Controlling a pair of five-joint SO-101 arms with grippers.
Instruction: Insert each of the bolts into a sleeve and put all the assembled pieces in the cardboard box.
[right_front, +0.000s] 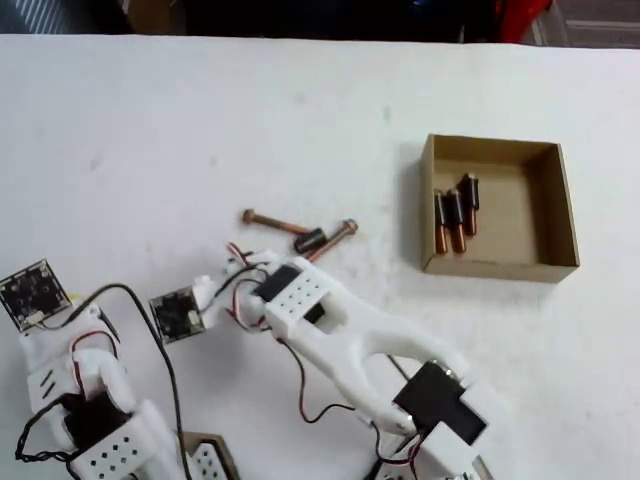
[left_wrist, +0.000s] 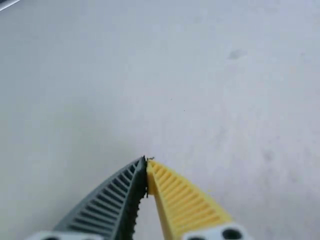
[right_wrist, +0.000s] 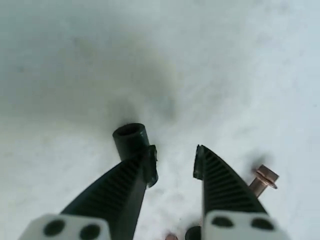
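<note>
White left arm (right_front: 110, 430) sits folded at left, left gripper (left_wrist: 146, 167) pinched closed. The right arm (right_front: 350, 340) stretches to the centre, right gripper (right_wrist: 175, 162) parted and empty beside a black sleeve (right_wrist: 131, 137) and two bolts (right_front: 270, 220). Three assembled pieces (right_front: 453, 215) lie in the cardboard box (right_front: 500, 268), far right.

My white table (right_front: 300, 100) runs back to a dark strip of room, a red object (right_front: 520, 18) at its right.
</note>
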